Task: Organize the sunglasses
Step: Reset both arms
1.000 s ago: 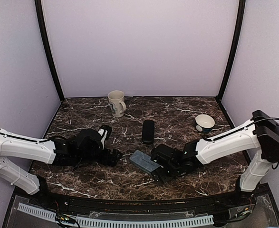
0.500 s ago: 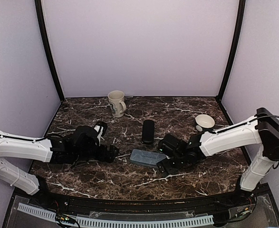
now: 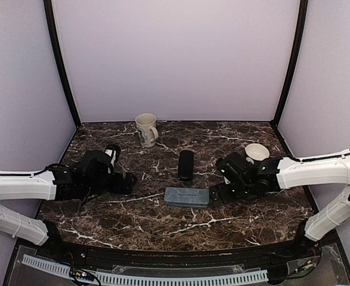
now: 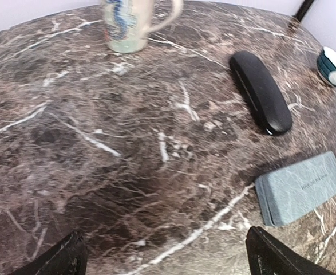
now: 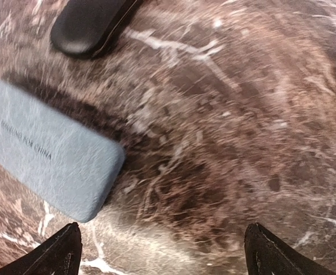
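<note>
Lab test booth — lilac walls (image 3: 175,59), marble tabletop (image 3: 163,229).

a dark, white-veined marble table (image 3: 163,223) fills the lower half. plain lilac walls (image 3: 175,59) enclose it at nine, twelve and three o'clock, with black posts (image 3: 60,65) at the back corners.

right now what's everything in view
mug: 1, cream with blue print, back, left of centre
black case: 1, black, shut, table centre
grey-blue case: 1, grey-blue, shut, nearer the arms than the black case
bowl: 1, white and teal, right
table: 1, dark brown marble
sunglasses: 0 in view
left gripper: 1, black, open, empty, left of cases
right gripper: 1, black, open, empty, right of grey-blue case
</note>
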Robot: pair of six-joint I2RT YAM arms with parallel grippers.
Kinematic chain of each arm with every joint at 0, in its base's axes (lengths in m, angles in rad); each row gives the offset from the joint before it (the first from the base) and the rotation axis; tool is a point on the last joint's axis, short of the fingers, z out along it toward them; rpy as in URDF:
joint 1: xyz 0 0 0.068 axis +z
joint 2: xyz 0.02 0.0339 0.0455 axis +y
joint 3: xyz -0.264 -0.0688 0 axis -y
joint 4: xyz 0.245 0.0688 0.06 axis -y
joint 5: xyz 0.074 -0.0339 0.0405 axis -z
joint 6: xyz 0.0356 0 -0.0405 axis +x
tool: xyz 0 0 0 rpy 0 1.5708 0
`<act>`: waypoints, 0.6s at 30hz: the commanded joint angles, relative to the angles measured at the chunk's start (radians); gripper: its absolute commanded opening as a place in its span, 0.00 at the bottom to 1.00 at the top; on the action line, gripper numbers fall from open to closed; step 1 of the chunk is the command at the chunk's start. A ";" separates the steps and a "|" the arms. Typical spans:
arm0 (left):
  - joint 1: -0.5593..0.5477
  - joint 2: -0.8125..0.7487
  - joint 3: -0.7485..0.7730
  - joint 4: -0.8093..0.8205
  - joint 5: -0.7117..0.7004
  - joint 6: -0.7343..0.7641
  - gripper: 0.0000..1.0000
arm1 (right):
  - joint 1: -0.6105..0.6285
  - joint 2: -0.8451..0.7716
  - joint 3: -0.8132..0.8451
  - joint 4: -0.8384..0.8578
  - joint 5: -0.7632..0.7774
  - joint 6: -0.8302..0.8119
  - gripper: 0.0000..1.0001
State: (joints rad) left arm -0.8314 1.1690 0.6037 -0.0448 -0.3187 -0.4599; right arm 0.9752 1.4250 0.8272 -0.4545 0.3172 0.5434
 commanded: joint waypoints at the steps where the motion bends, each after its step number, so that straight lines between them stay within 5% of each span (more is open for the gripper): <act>1: 0.055 -0.083 0.020 -0.062 -0.044 0.009 0.99 | -0.076 -0.138 -0.023 0.018 0.049 0.016 1.00; 9: 0.118 -0.157 0.035 -0.018 -0.107 0.079 0.99 | -0.224 -0.358 -0.026 0.087 0.074 -0.013 1.00; 18: 0.123 -0.236 0.030 0.066 -0.205 0.282 0.99 | -0.233 -0.456 -0.033 0.147 0.243 -0.116 1.00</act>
State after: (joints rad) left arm -0.7151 0.9691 0.6151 -0.0322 -0.4580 -0.2974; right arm 0.7452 1.0153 0.8017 -0.3801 0.4473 0.4839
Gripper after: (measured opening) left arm 0.989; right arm 0.998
